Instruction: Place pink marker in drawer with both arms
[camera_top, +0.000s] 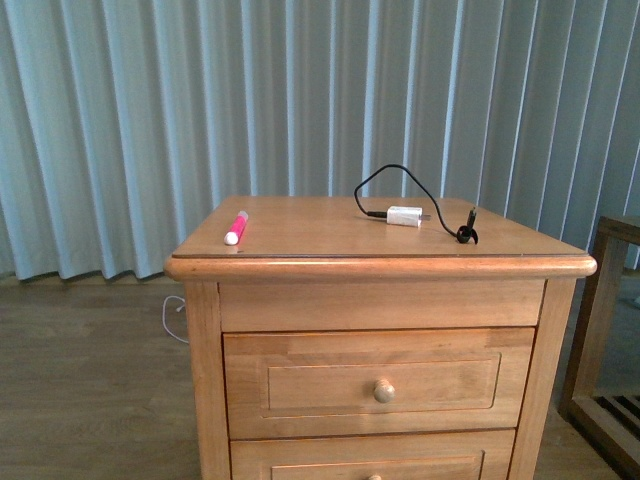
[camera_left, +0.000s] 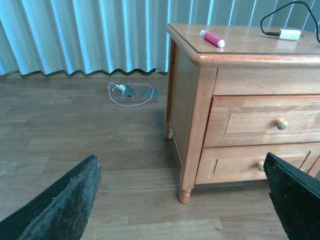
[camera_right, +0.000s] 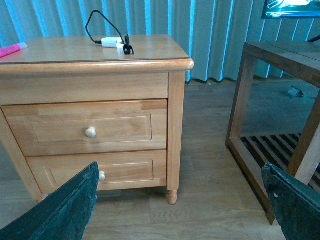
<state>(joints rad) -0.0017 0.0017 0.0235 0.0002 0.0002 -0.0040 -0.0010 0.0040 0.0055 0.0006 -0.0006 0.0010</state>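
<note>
1. Since neither arm shows in the front view, only the wrist views tell me about them: the left gripper (camera_left: 180, 157) has its jaws spread wide, nothing between them, with bare floor (camera_left: 75, 130) and the table's left front leg beyond.
2. The right gripper (camera_right: 180, 167) is likewise released, jaws far apart and empty, facing the table's front from its right side.
3. The pink marker (camera_top: 236, 228) lies flat on the table (camera_top: 330, 235), near the front left corner and just in from the left edge, its white end pointing at the front edge. Neither gripper is touching it.
4. The drawer (camera_top: 300, 385), the upper of the two, sits shut, its panel front flush with the frame and its round knob (camera_top: 384, 390) at the middle.
5. The lower drawer (camera_right: 130, 170) beneath it is shut too.
6. Towards the back right of the table top rests a small white plug (camera_top: 404, 215) with a black cable (camera_top: 385, 172) arching up and over, the cable's far end lying near the right edge, well apart from the marker.
7. Pale blue curtains (camera_top: 150, 120) hang behind the table, a thin white cord (camera_left: 127, 95) lies looped on the floor by them, and a darker wooden frame (camera_right: 280, 55) stands off the table's right side.
</note>
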